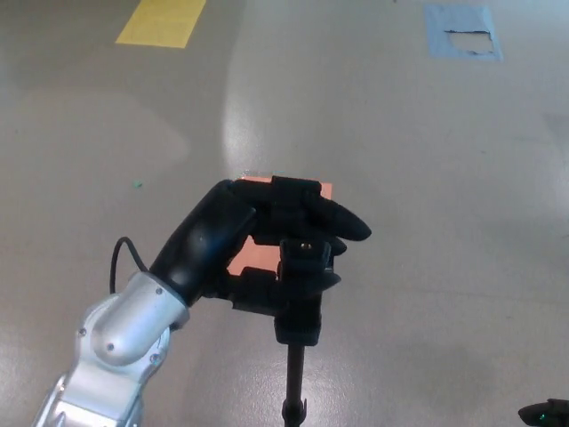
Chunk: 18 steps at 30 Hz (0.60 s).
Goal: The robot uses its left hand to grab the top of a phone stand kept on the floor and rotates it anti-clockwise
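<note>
A black phone stand (300,307) rises from the bottom of the head view on a thin pole. Its boxy top sits near the picture's middle. My left hand (258,236) is shut on that top: the two fingers (333,218) curl over it from above and the thumb presses in from the left, below. The silver forearm (116,347) comes in from the bottom left with a black cable looped beside it. The stand's foot is out of view. A dark sliver of my right hand (544,413) shows at the bottom right corner; its state is unclear.
The floor is smooth grey concrete. An orange-pink patch (267,231) lies behind the hand, partly hidden. Yellow tape (162,21) marks the top left and a torn blue patch (462,34) the top right. A small green speck (136,184) lies at left.
</note>
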Motion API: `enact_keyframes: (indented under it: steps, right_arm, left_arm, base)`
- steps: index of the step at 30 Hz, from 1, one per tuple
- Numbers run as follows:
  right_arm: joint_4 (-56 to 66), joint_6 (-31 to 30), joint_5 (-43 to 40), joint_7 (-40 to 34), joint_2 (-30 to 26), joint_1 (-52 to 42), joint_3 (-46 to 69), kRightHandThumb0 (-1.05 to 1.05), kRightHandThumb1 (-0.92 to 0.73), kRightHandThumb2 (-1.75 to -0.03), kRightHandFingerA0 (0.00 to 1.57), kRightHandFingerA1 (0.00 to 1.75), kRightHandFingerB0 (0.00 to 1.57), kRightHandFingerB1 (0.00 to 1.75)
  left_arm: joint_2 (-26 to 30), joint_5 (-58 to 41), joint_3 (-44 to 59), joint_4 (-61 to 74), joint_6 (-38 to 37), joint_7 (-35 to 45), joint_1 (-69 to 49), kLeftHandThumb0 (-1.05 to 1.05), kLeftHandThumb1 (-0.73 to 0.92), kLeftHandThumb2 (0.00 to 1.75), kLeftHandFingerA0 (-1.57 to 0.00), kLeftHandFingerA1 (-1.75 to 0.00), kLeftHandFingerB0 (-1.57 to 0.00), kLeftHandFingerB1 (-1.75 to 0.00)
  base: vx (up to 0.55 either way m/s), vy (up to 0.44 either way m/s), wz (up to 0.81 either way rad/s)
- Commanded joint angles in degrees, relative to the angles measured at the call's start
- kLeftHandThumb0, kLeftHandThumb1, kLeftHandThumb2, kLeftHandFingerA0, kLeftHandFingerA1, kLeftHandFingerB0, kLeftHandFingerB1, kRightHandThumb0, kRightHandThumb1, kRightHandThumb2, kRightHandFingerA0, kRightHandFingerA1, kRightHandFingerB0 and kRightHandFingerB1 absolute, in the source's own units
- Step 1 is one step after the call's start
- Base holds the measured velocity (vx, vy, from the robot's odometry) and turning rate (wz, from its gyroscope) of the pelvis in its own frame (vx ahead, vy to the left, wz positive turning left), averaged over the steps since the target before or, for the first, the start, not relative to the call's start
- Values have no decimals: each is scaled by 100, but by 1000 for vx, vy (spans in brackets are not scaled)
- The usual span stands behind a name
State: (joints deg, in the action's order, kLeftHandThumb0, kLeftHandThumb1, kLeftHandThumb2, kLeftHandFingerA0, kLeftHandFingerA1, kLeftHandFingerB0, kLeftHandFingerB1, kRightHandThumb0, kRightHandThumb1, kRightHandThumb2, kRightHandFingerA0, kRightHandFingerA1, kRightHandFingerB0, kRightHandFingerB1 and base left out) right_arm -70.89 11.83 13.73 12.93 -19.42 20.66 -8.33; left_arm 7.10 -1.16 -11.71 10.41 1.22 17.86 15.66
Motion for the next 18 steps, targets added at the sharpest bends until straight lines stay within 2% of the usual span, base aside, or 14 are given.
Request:
enact_keyframes:
  steps: [1,5,6,18]
  right_arm:
    - [45,15,24,56,-122,124,10,-58,-81,-65,77,47,22,30]
    - [50,12,39,52,-124,127,-4,-58,-81,-66,76,46,22,30]
    - [51,16,41,45,-125,124,-5,-58,-81,-66,77,46,22,30]
    - [38,15,58,75,-131,194,-21,-59,-81,-66,78,47,22,30]
  left_arm:
    - [-161,-2873,1244,-660,4591,527,682,9,61,56,-81,-60,-78,-55]
    - [-131,-2994,1353,-872,4792,611,799,10,61,57,-78,-60,-74,-53]
    - [-112,-2994,1367,-941,4839,640,837,9,59,55,-78,-60,-68,-51]
    - [-45,-2985,1408,-1225,5084,717,1046,4,58,56,-78,-59,-72,-52]
  base:
    - [0,0,0]
    - [0,0,0]
    - [0,0,0]
    - [0,0,0]
